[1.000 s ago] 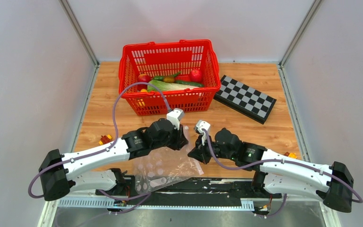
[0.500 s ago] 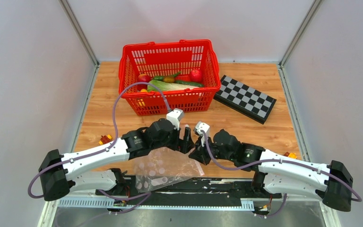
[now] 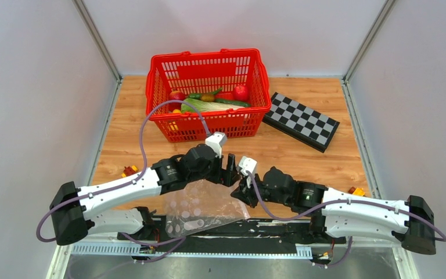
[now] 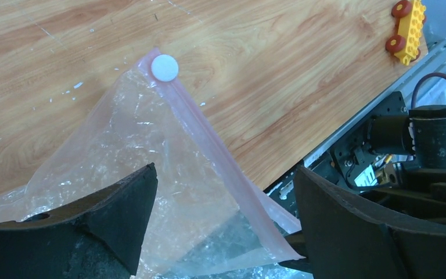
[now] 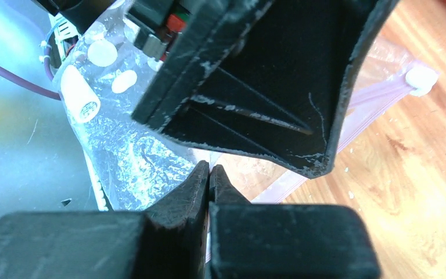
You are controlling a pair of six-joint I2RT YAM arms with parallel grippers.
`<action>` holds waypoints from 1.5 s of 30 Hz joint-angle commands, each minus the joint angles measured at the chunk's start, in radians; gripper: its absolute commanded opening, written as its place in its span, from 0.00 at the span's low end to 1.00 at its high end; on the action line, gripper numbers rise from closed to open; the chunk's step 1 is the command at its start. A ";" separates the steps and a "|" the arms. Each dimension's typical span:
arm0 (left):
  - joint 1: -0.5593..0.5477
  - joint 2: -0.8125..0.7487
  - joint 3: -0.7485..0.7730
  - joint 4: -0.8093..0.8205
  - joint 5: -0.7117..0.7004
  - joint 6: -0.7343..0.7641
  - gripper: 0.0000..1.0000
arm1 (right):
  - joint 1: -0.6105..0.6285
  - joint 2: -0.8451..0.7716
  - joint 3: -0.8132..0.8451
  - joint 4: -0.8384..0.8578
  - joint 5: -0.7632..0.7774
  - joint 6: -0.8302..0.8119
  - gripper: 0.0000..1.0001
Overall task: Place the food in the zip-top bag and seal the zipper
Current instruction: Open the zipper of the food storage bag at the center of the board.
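Observation:
The clear zip-top bag (image 3: 200,206) lies crumpled at the near table edge between both arms. Its pink zipper (image 4: 209,142) runs diagonally, with a white slider (image 4: 164,67) at the far end. My left gripper (image 3: 230,170) hangs open just above the bag; its jaws (image 4: 225,174) straddle the zipper strip without touching it. My right gripper (image 5: 209,170) is shut, pinching the bag's near mouth corner (image 4: 287,253). The food stays in the red basket (image 3: 206,54): pale lettuce (image 3: 206,106), a cucumber (image 3: 232,102) and a red apple (image 3: 241,92).
A folded checkerboard (image 3: 301,121) lies right of the basket. A small yellow-red toy car (image 4: 406,23) sits by the left table edge, and another small toy (image 3: 358,190) by the right arm. A metal rail (image 3: 209,250) lines the near edge.
My left gripper has opened and let go of the bag. The right gripper, still shut, has shifted slightly toward the near edge with the bag's corner.

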 commanded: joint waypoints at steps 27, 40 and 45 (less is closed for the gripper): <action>-0.005 0.073 0.110 -0.086 0.043 0.100 0.03 | 0.054 -0.044 -0.006 0.036 0.210 -0.131 0.10; -0.005 -0.140 -0.011 0.052 -0.054 0.127 0.00 | 0.046 -0.301 -0.089 0.071 0.537 0.153 0.79; -0.005 -0.194 -0.043 0.115 -0.025 0.149 0.00 | -0.031 -0.274 -0.049 -0.051 0.480 0.253 0.82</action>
